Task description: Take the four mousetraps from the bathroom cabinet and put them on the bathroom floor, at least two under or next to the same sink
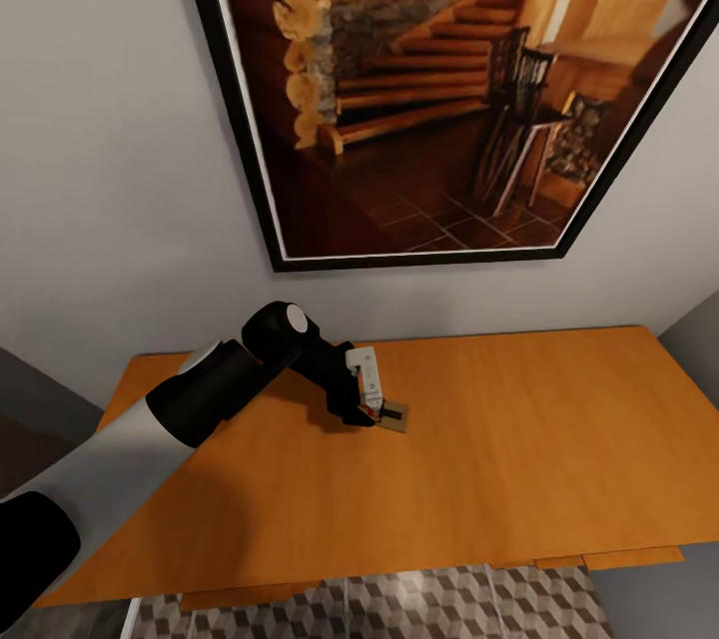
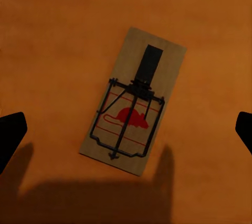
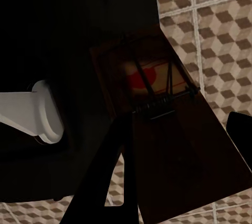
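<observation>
On the orange-brown cabinet (image 1: pixel 519 439) lies one mousetrap (image 1: pixel 393 415), a small tan board with a dark wire bar and a red mouse print. My left gripper (image 1: pixel 372 411) hangs right above it, pointing down. In the left wrist view the mousetrap (image 2: pixel 134 100) lies flat between the black fingertips (image 2: pixel 10 135), which stand far apart and touch nothing. In the right wrist view a second mousetrap (image 3: pixel 157 98) sits close to the camera, in shade, with my right gripper (image 3: pixel 178 129) shut on it above the cube-patterned bathroom floor (image 3: pixel 220 19).
A large framed picture (image 1: pixel 439 90) of a log-house interior hangs on the grey wall behind the cabinet. A strip of tiled floor (image 1: pixel 399 609) shows below the cabinet's front edge. A white rounded robot part (image 3: pixel 37 114) and dark body parts lie beside the right gripper.
</observation>
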Available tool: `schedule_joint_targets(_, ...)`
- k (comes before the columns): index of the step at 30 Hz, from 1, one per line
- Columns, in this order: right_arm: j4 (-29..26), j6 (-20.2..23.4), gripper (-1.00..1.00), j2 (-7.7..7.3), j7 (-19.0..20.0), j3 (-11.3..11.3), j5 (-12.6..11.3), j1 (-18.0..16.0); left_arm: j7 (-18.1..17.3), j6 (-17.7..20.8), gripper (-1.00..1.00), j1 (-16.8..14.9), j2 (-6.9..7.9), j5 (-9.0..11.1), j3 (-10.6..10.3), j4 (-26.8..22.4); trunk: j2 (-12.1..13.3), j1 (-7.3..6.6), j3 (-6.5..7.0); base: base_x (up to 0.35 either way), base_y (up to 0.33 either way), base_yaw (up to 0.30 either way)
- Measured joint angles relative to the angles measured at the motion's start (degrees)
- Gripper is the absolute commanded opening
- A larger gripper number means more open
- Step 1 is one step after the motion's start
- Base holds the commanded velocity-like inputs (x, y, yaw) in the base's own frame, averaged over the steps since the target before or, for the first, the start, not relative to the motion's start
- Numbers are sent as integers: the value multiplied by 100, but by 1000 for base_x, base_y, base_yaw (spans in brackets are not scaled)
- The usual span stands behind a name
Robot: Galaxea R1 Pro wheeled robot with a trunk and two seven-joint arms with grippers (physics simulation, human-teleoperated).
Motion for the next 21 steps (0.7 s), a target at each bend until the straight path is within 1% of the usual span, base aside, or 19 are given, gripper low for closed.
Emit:
schedule_joint_targets(8,0,-2,-100,0,0,0,0,0,4,0,100,0,0,2,0,7,0,0,-6,0,0,0)
schedule_joint_targets(15,0,0,-100,-6,0,-1,0,0,9,0,100,8,0,3,-12,24,0,0,-46,0,0,0)
schedule_joint_targets(21,0,0,-100,-4,0,0,0,0,16,0,100,9,-2,3,-174,32,0,0,-89,0,0,0)
